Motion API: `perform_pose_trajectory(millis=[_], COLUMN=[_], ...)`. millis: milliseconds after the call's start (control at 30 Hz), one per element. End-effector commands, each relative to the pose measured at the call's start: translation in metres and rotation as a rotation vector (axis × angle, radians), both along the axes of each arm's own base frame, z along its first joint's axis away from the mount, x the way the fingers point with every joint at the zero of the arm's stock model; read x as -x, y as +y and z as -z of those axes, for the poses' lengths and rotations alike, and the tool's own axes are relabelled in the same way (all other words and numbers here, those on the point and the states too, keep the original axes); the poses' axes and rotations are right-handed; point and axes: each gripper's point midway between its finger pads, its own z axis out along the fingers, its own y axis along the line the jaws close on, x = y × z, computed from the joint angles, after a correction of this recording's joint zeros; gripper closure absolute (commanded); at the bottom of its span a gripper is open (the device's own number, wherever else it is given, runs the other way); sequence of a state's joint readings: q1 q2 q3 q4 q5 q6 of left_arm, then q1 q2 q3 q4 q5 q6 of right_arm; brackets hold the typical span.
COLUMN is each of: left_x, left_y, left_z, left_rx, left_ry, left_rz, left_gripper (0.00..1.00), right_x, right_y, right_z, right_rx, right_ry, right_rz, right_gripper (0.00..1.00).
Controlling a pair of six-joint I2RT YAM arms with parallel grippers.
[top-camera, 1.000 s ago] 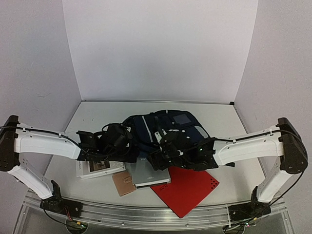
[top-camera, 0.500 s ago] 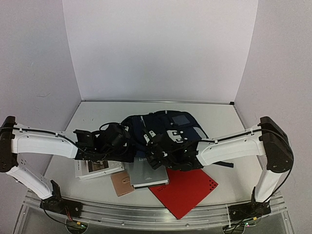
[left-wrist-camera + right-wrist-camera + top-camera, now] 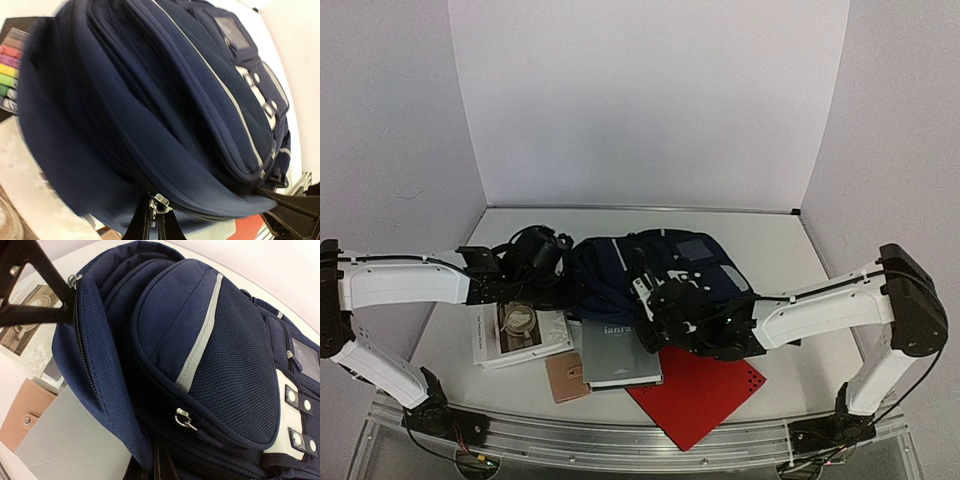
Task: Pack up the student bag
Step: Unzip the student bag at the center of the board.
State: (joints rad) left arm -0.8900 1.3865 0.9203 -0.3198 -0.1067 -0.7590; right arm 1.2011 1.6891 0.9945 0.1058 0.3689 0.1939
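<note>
**A:** Where does the student bag (image 3: 690, 262) sit?

**B:** Mid-desk (image 3: 770, 240), between both arms, with its front pocket and grey stripes facing up and its main compartment gaping on the left.

**A:** And around it?

**B:** A red folder (image 3: 705, 390) lies flat just in front, toward the right. A grey book (image 3: 618, 355) is beside it, its far edge against the bag. Further left is a white booklet (image 3: 520, 330), and a brown wallet (image 3: 565, 378) touches the book's near-left corner.

**A:** The claws?

**B:** The left claw (image 3: 156, 222) is clamped narrow on the zipper pull (image 3: 157, 204) at the compartment's rim. The right claw (image 3: 152, 462) is closed at the flap's lower edge. It seems to pinch the fabric, though its wrist view crops the tips.
</note>
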Motion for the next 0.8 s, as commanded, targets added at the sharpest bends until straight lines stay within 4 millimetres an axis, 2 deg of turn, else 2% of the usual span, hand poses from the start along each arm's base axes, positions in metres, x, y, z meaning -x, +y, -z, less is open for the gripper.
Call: perform_pose_trajectory(millis=[0,67,233,333,433,500,567,600,667,767], left_x=[-0.046,-0.059,-0.082,-0.098,-0.115,-0.116,-0.112,-0.110,-0.102,-0.081], left_y=[0.057,0.069,0.076,0.089,0.106,0.095,0.079,0.073,0.064,0.048], left_z=[-0.028,-0.028,-0.026,-0.019,-0.002,-0.002,-0.012,-0.018,-0.033,-0.054], left_rx=[-0.059,-0.057,-0.035,-0.060,-0.108,-0.089,-0.035,-0.013,0.028,0.099], left_ry=[-0.073,-0.059,-0.030,-0.005,0.048,0.064,0.058,0.049,0.030,0.023], left_rz=[-0.149,-0.157,-0.101,-0.099,-0.127,-0.056,0.029,0.066,0.139,0.273], left_gripper=[1.00,1.00,1.00,1.00,1.00,1.00,1.00,1.00,1.00,1.00], right_x=[0.012,0.020,0.036,0.045,0.056,0.061,0.063,0.063,0.064,0.062], right_y=[-0.038,-0.044,-0.058,-0.063,-0.063,-0.061,-0.058,-0.057,-0.052,-0.043], right_z=[0.004,0.006,0.008,0.008,0.007,0.006,0.002,-0.003,-0.016,-0.048], right_rx=[-0.009,-0.022,-0.048,-0.066,-0.090,-0.103,-0.122,-0.136,-0.180,-0.272], right_ry=[0.071,0.101,0.156,0.181,0.208,0.220,0.227,0.229,0.234,0.230], right_rz=[0.064,0.065,0.071,0.068,0.051,0.046,0.044,0.044,0.042,0.042], right_gripper=[1.00,1.00,1.00,1.00,1.00,1.00,1.00,0.98,0.86,0.62])
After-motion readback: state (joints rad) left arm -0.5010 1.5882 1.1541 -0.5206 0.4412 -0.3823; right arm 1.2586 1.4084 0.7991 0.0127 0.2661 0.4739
